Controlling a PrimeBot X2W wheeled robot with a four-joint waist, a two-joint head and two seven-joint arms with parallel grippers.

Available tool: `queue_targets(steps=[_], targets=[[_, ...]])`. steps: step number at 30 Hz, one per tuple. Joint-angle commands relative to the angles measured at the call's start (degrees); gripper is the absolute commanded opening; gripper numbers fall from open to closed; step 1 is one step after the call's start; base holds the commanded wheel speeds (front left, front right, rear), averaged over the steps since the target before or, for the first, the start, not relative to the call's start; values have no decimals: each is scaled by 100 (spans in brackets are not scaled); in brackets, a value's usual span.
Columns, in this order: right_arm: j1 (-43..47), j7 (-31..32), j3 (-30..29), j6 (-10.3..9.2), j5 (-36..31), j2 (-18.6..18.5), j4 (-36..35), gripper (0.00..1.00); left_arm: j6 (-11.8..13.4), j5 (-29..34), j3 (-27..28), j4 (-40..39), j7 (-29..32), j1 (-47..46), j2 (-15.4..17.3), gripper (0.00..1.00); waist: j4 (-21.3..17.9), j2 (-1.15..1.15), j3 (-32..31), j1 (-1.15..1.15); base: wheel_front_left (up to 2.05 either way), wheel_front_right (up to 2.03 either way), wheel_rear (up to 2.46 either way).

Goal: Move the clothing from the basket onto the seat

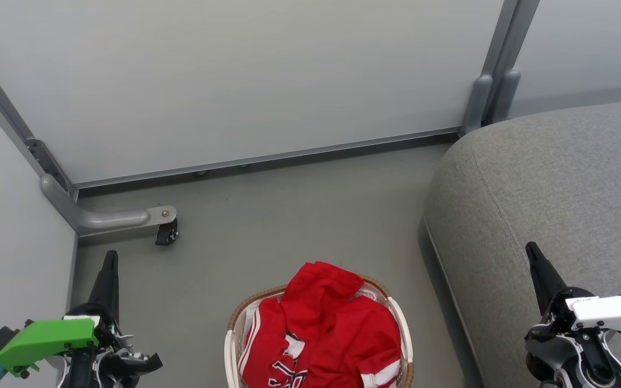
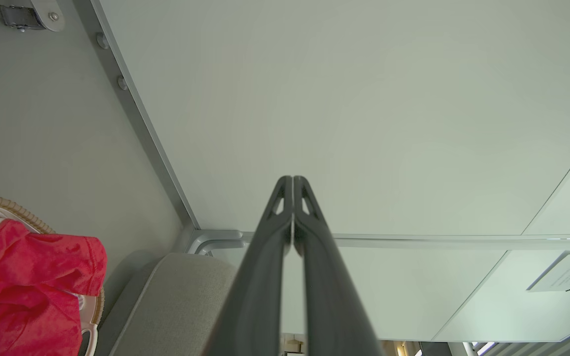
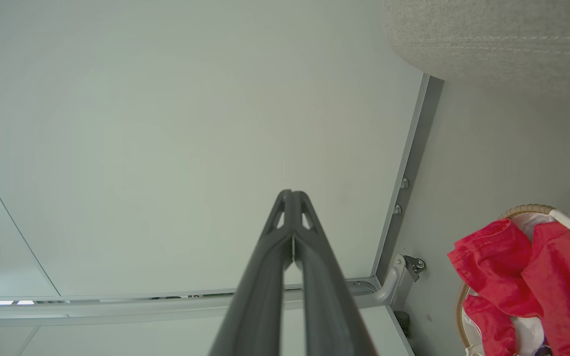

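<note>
1 caster foot (image 1: pixel 166 233) L of basket (image 1: pixel 229 355), partition (image 1: pixel 262 81) behind

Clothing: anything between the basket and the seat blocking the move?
Nothing visible. The clothing lies heaped in the basket; just floor separates the basket from the seat on the robot's right.
</note>
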Motion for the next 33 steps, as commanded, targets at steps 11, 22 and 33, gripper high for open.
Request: queue_targets(steps=[11,22,33], targets=[[-41,13,-9,2,19,-33,-17,0,-26,-19,9,-9,12,-56,36,0,0,0,0,0,0,0,0],[-41,13,-9,2,19,-33,-17,0,-26,-18,9,-9,13,-56,36,0,0,0,0,0,0,0,0],[-41,13,-9,2,18,-33,-17,0,-26,-18,9,-9,13,-56,37,0,0,0,0,0,0,0,0]])
